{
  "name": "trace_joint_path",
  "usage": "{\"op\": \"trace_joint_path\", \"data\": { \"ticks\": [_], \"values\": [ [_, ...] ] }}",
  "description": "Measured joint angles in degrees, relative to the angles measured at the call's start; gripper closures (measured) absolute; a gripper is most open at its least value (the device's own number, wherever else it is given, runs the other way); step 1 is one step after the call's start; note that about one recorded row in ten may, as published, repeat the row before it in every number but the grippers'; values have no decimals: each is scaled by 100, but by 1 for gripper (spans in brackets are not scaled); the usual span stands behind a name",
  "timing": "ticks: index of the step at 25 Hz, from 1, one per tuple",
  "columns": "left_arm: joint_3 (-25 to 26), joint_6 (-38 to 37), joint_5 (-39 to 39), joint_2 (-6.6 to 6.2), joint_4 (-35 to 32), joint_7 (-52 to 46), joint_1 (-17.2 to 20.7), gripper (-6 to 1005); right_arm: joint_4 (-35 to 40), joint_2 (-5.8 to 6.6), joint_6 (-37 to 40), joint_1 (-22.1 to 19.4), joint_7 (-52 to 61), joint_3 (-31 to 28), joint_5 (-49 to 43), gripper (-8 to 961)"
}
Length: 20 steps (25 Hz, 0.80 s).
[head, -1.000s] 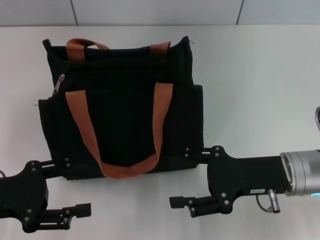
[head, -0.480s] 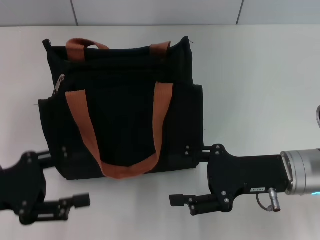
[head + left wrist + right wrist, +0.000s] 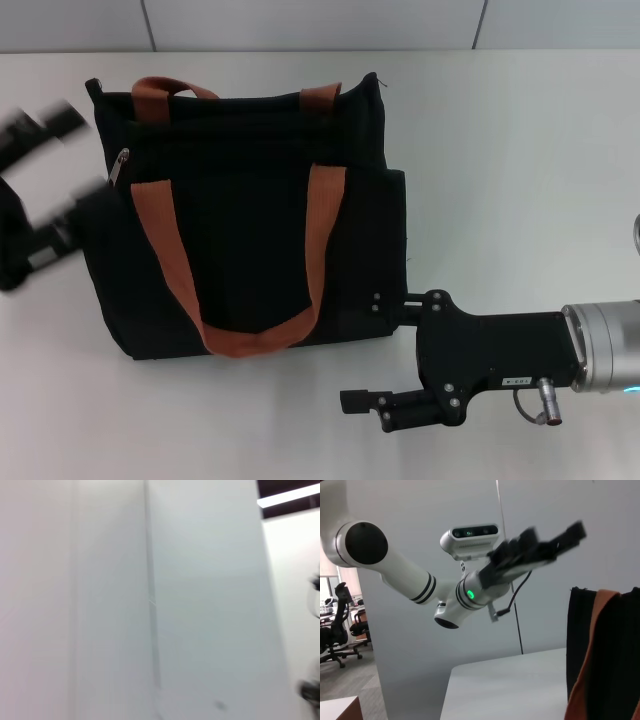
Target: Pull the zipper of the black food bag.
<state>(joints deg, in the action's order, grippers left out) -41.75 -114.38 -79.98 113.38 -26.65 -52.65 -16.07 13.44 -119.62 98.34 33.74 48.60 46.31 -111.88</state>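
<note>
The black food bag [image 3: 250, 220] stands upright on the white table with two rust-orange strap handles [image 3: 240, 335]. The silver zipper pull [image 3: 119, 165] sits at the bag's upper left end of the zip track. My left gripper [image 3: 72, 155] is blurred in motion, open, just left of the bag beside the zipper pull. It also shows in the right wrist view [image 3: 545, 545], raised above the table, with the bag's edge [image 3: 605, 650] nearby. My right gripper [image 3: 365, 350] is open at the bag's near right corner, its upper finger [image 3: 385, 300] over the corner.
The white table [image 3: 520, 150] extends to the right of the bag and ends at a wall behind. The left wrist view shows mostly a pale wall panel [image 3: 150, 600]. The right wrist view shows my left wrist camera [image 3: 470, 532] and an office chair [image 3: 337, 630] beyond the table.
My left gripper has swung up from the table's near left corner to the bag's upper left side, close to the zipper pull. The right arm and the bag have stayed put.
</note>
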Motion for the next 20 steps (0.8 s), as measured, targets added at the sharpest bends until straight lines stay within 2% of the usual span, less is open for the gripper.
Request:
{"op": "trace_joint_path", "data": {
  "ticks": [1,2,3,6,7,8,9,14,20],
  "values": [
    [98,90,59,-18,7,-19,-1,231,0,0,3,-3,0,1,1,191],
    [250,417,30,-102,9,-61,-8,230,0,0,11,-11,-1,1,4,191],
    [250,417,30,-102,9,-61,-8,230,0,0,11,-11,-1,1,4,191],
    [262,929,-84,-258,8,-100,-7,230,0,0,19,-22,-1,1,10,190],
    [264,1324,-407,-388,-9,-185,-28,231,1,0,20,-24,-4,1,12,190],
    [264,1324,-407,-388,-9,-185,-28,233,1,0,20,-24,-4,1,12,190],
    [270,1522,-692,-457,-31,-264,-67,234,1,0,25,-25,-5,1,14,190],
    [291,1849,-1329,-488,-60,-367,-210,242,1,0,40,-26,-5,1,17,191],
    [267,2059,-1796,-381,-70,-327,-466,251,1,0,45,-26,-4,1,18,191]
  ]
}}
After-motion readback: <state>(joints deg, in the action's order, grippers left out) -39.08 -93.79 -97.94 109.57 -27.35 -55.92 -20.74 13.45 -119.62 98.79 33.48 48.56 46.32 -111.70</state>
